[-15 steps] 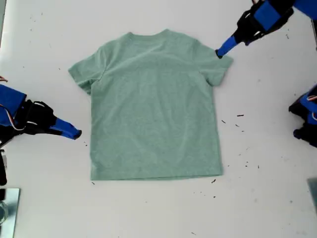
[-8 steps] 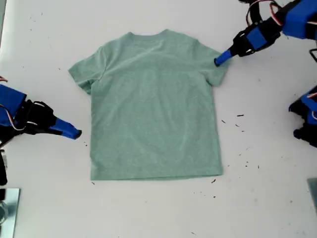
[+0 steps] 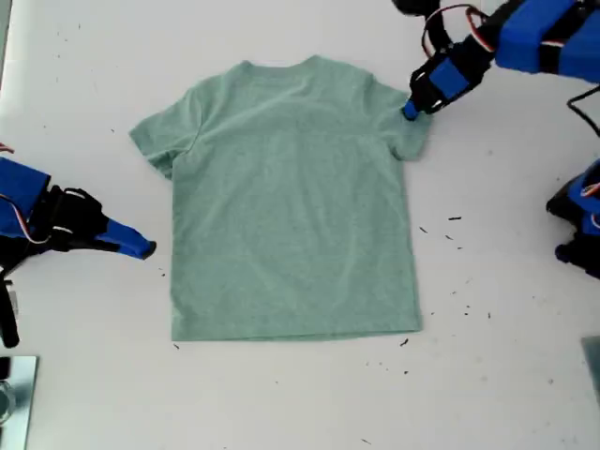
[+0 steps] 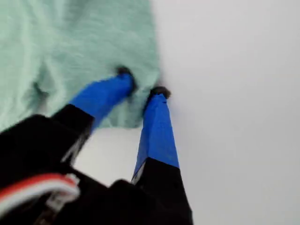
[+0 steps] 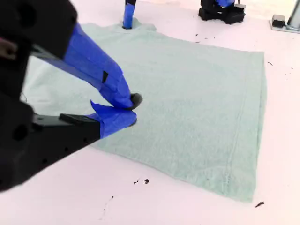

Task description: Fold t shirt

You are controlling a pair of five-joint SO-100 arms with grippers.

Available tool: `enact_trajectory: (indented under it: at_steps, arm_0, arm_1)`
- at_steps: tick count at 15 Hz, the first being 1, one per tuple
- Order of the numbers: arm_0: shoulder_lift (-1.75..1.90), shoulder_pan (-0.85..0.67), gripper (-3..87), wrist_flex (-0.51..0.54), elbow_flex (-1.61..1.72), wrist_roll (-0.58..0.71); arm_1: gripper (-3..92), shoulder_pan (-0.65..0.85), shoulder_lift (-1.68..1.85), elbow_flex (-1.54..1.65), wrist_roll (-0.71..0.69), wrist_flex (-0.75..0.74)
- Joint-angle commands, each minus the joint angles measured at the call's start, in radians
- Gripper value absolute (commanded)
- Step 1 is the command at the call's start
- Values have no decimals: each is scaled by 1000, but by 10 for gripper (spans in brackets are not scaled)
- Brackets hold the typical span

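My second gripper (image 3: pixel 141 248) hovers over the bare white table (image 3: pixel 84 375) just beside the exterior view's left side edge of the small sage-green heathered cotton t shirt (image 3: pixel 291 206), which lies flat, neck toward the table's far edge. Only the second wrist view shows its blue jaws nearly closed, gripping nothing. At the exterior view's right sleeve, my first gripper (image 3: pixel 411 109) presses on the cloth; the first wrist view shows what the exterior hides: jaws narrowly parted, one tip on the sleeve, one at its hem.
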Motion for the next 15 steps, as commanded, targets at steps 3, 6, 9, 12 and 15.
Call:
enact_trajectory:
  at_steps: [3, 6, 9, 12, 15]
  arm_0:
    - [2, -5, -2, -12, 9, 5]
    - [2, 3, -2, -12, 9, -2]
    - [2, -5, -2, -12, 9, 0]
    - [2, 5, -2, -12, 9, -3]
    - [2, 8, -2, -12, 9, -6]
  arm_1:
    - [-2, 37, 6, -147, -6, 356]
    - [-2, 86, 229, -225, -32, 526]
    - [-2, -18, 227, -459, 64, 675]
    - [-2, -215, 57, -838, 202, 739]
    - [-2, -351, -252, -1178, 282, 696]
